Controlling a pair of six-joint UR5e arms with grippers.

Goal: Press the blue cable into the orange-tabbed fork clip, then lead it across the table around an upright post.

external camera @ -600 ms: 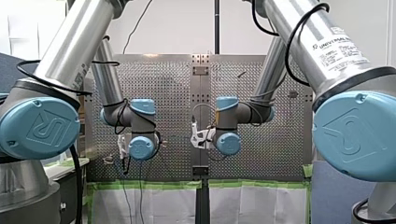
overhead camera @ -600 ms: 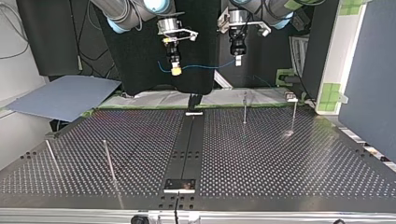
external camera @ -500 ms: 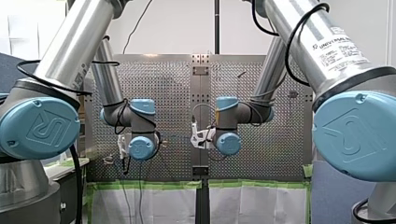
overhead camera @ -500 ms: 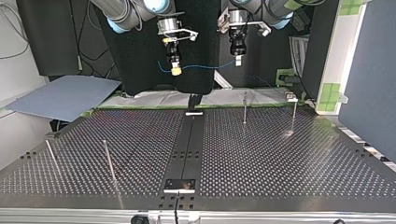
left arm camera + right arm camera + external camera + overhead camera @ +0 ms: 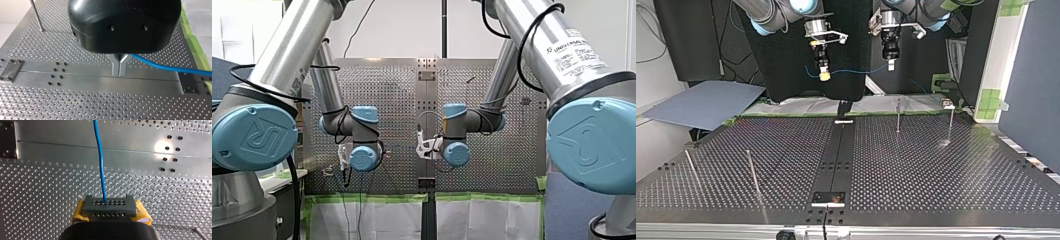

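The blue cable [image 5: 856, 71] hangs in a shallow span between both grippers, high above the near edge of the perforated table [image 5: 916, 165]. My left gripper [image 5: 890, 65], at the top view's right, is shut on it; in the left wrist view its metal fingers [image 5: 119, 72] pinch the cable [image 5: 162, 66], which runs off to one side. My right gripper [image 5: 824, 76] with yellow pads is shut on the cable too, and the cable [image 5: 100, 162] leads straight ahead from it [image 5: 109, 205]. A small clip [image 5: 947, 104] sits near the table's corner; its colour is unclear.
Thin upright posts stand on the table: two at the top view's right [image 5: 897, 116] [image 5: 951, 124] and two at its left [image 5: 752, 172] [image 5: 691, 169]. A dark centre strip [image 5: 841, 150] carries a small plate [image 5: 828, 198]. A grey-blue board [image 5: 706, 102] lies beyond the left edge.
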